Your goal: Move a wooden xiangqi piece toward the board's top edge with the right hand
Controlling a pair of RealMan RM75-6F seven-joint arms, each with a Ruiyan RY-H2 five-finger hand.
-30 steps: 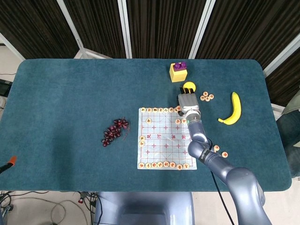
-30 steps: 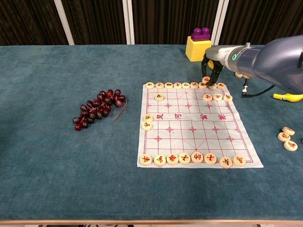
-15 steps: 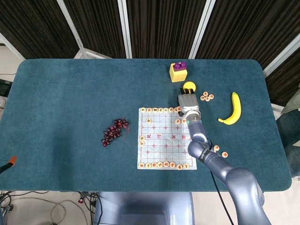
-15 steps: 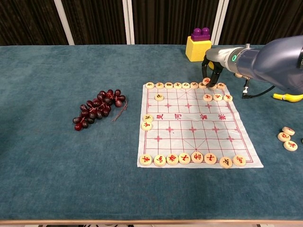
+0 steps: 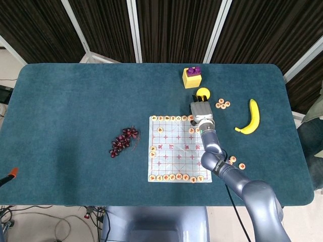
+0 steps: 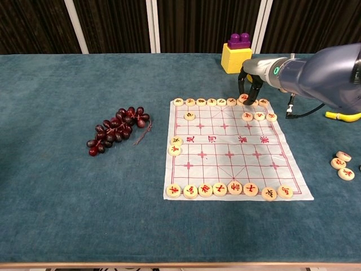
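Xiangqi piece pretty much delivered to the top edge, release not done yet

In the chest view the right hand (image 6: pixel 249 86) is seen with its fingers curled down around a wooden xiangqi piece (image 6: pixel 243 97), which looks pinched and is held right at the top row of the board (image 6: pixel 237 148), in line with the other pieces there; whether it's touching the paper can't be told. So the carrying is judged mostly done, and what's left is setting it down and letting go. Compared with a second ago, the piece and the hand are shown in almost the same place. The left hand isn't seen in either view. The grapes (image 6: pixel 115 129) and the bench (image 6: pixel 67 197) look unchanged.
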